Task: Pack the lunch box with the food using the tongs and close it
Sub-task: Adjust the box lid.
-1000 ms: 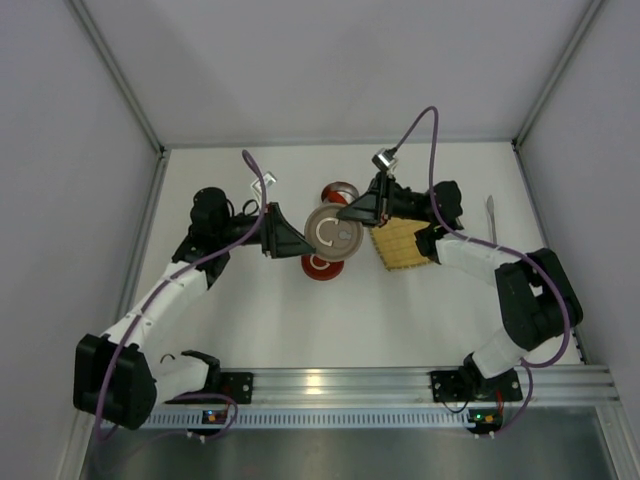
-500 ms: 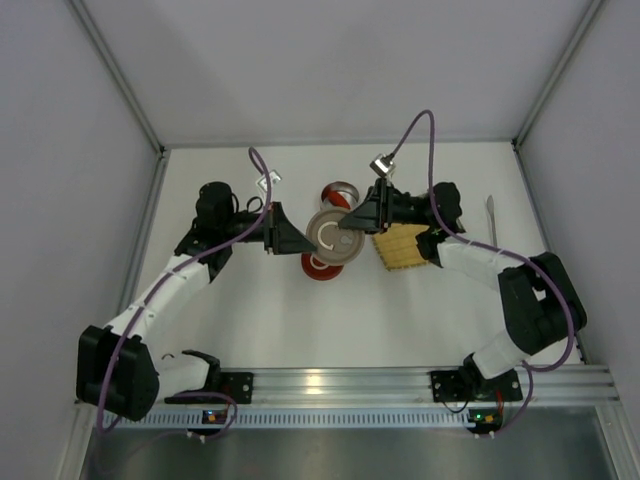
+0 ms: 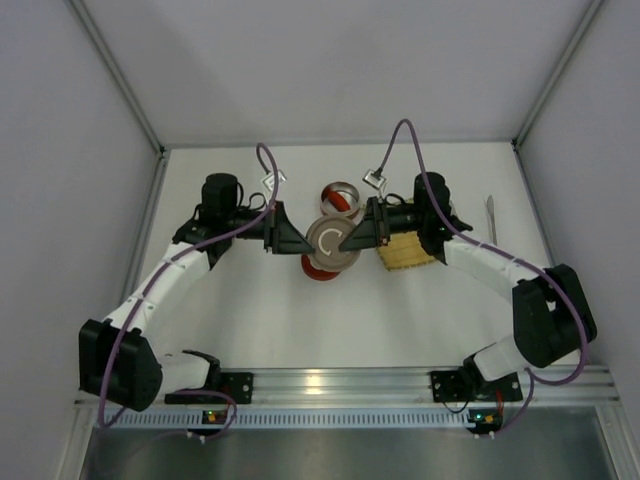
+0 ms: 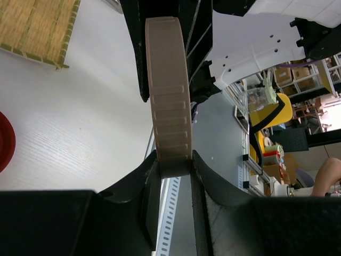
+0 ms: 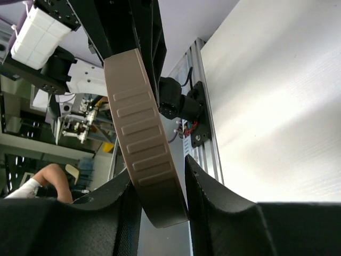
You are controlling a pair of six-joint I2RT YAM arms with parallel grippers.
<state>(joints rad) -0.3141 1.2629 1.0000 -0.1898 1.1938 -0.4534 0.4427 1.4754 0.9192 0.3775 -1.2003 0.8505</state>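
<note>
A round beige lid [image 3: 330,243] hangs above the table between both grippers. My left gripper [image 3: 297,243] is shut on its left rim and my right gripper [image 3: 352,238] is part open around its right rim. In the left wrist view the lid [image 4: 169,90] stands edge-on in the left gripper [image 4: 174,162]. The right wrist view shows the ribbed lid [image 5: 141,138] edge-on in the right gripper [image 5: 160,186]. An open round tin, the lunch box [image 3: 340,195], sits just behind, with something red inside. The silver tongs [image 3: 490,215] lie at the far right.
A yellow bamboo mat [image 3: 405,251] lies under the right wrist, and its corner [image 4: 37,24] shows in the left wrist view. A red round piece [image 3: 317,268] sits on the table below the lid. White walls enclose the table, with a metal rail at the near edge.
The left gripper has closed on the lid's left rim. The right gripper loosened on the right rim, its wrist dropping level. The lid shifted slightly toward the near edge.
</note>
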